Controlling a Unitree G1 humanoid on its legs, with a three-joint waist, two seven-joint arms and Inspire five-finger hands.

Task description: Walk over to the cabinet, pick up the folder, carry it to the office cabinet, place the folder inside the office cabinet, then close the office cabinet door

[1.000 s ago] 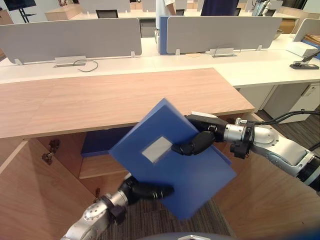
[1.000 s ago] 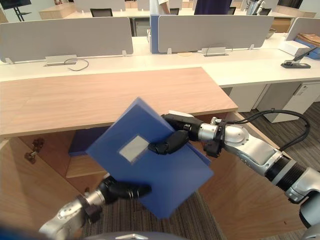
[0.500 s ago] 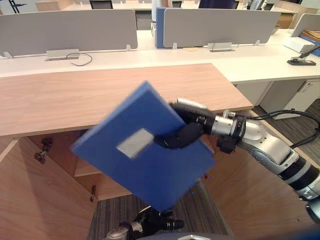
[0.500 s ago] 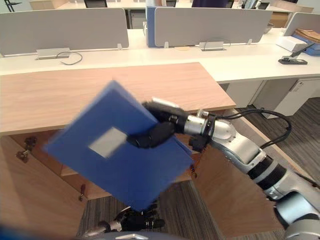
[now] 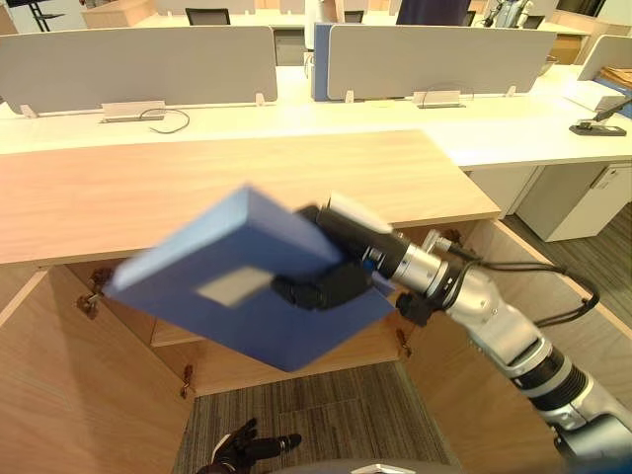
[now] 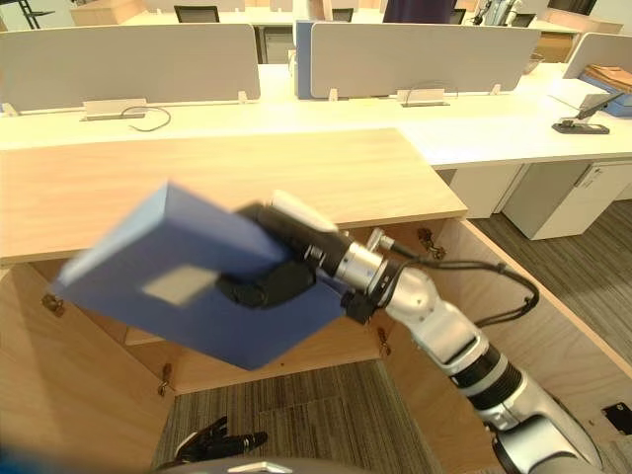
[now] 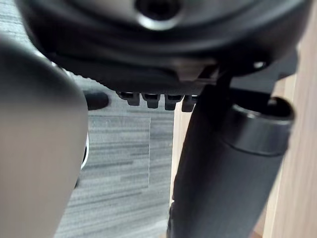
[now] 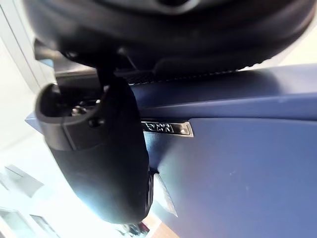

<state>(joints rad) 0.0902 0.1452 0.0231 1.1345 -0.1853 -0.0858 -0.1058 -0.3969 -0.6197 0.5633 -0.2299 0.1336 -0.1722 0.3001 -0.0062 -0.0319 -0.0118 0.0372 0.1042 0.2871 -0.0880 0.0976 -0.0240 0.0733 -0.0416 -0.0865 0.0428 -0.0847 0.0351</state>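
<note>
A blue folder (image 5: 207, 286) with a pale label hangs tilted in front of the open wooden office cabinet (image 5: 197, 188), just below its top edge. My right hand (image 5: 331, 284) is shut on the folder's right side, fingers curled over the cover. In the right wrist view the thumb (image 8: 99, 163) presses on the folder (image 8: 237, 148). My left hand (image 5: 247, 446) hangs low near the carpet, apart from the folder, fingers spread and holding nothing. The cabinet's inner shelf (image 6: 138, 338) is partly hidden behind the folder.
The cabinet's left door (image 5: 69, 395) and right door (image 5: 494, 395) both stand open toward me. White desks with grey dividers (image 5: 148, 64) run behind the cabinet. A white pedestal (image 5: 583, 202) stands at the right. Grey carpet (image 5: 316, 415) lies below.
The left hand has let go of the folder and dropped toward the floor. The right hand alone has swung the folder left and up, laying it flatter before the cabinet opening.
</note>
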